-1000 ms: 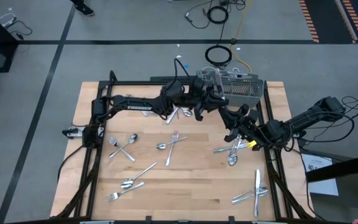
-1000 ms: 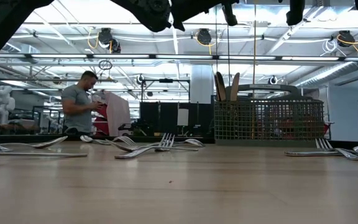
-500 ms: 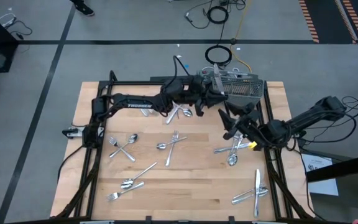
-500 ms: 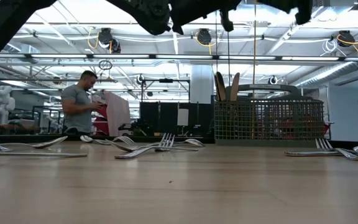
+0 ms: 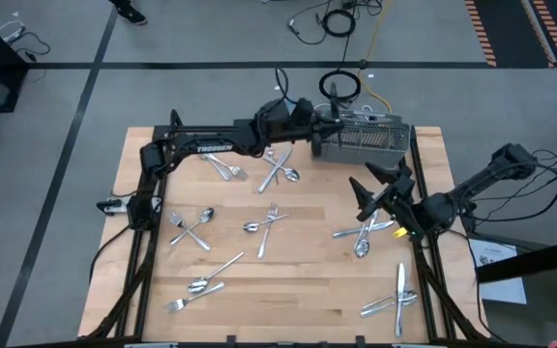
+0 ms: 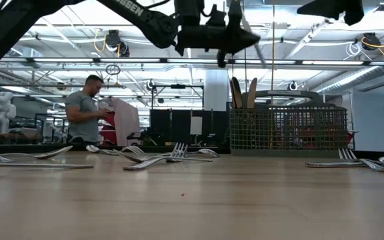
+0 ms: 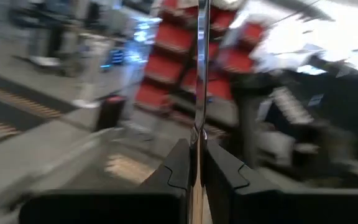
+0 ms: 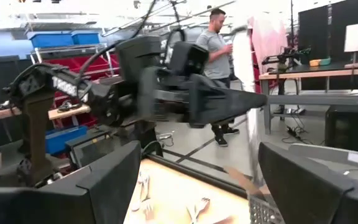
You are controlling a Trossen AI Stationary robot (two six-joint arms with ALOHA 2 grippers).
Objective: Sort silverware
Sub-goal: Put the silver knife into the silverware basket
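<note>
Silver slim metal knife [image 7: 201,74], pinched by the left gripper [image 7: 194,165], needs lowering into the upper-right grey mesh caddy [image 5: 370,141]; the right gripper [image 5: 383,186] gapes empty.

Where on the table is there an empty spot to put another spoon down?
The wooden table is bare along its near middle, between the spoon and fork pair and the knife and spoon pair. Also bare: the far left corner, by the left arm. It is crowded around the grey mesh caddy and the right gripper.
</note>
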